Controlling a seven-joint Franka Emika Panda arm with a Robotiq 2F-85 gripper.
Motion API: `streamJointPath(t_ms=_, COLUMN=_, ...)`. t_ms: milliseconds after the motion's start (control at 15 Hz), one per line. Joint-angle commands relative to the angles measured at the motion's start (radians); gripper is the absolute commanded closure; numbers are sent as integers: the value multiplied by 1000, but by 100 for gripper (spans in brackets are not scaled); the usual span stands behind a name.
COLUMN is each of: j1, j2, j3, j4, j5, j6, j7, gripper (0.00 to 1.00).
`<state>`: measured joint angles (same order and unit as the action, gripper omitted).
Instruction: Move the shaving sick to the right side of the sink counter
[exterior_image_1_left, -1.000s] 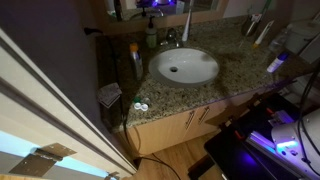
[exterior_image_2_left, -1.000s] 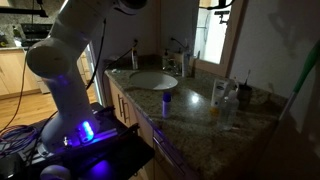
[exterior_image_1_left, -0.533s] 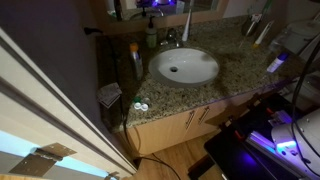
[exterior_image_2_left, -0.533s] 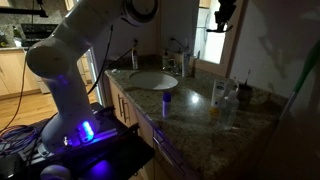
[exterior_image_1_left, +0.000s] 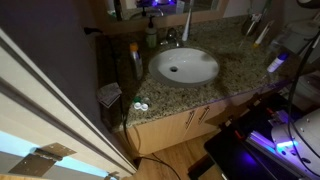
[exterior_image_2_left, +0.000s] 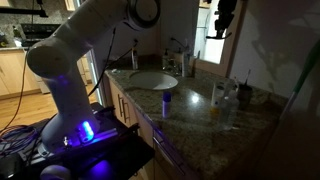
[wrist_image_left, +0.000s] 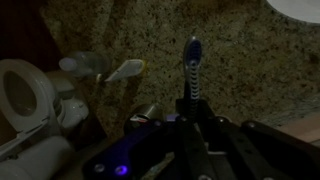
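In the wrist view my gripper (wrist_image_left: 188, 112) is shut on the shaving stick (wrist_image_left: 190, 75), a slim ribbed handle with a blue head that points away from the fingers. It hangs high above the speckled granite sink counter (wrist_image_left: 230, 50). The white basin shows at the top right corner (wrist_image_left: 300, 6). In an exterior view the gripper (exterior_image_2_left: 221, 24) is up by the mirror, above the counter (exterior_image_2_left: 190, 105) between the basin (exterior_image_2_left: 152, 80) and the bottles. The counter (exterior_image_1_left: 230, 75), basin (exterior_image_1_left: 184, 66) and chrome faucet (exterior_image_1_left: 170, 38) also show from above in an exterior view.
Bottles (exterior_image_2_left: 222, 97) stand on the counter, with a small blue-lit object (exterior_image_2_left: 166, 100) at its front edge. A soap bottle (exterior_image_1_left: 152, 35), a tall bottle (exterior_image_1_left: 134, 60) and a small twin-cup case (exterior_image_1_left: 140, 107) surround the basin. The wrist view shows a toilet (wrist_image_left: 25, 95) and pale bottles (wrist_image_left: 100, 68).
In the exterior view showing the arm, the gripper has come further into the frame, moving lower with the shaving stick. Nothing on the counter has moved.
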<state>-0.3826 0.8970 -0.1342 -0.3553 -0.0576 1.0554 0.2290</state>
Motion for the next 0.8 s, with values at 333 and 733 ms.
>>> streamJointPath(t_ms=333, j1=-18, j2=52, j3=42, j4=-28, j5=52, j6=184, j7=-217, gripper=96)
streamJointPath(t_ms=733, j1=-8, j2=69, j3=25, j4=-18, j5=16, j6=192, j7=-234, gripper=85)
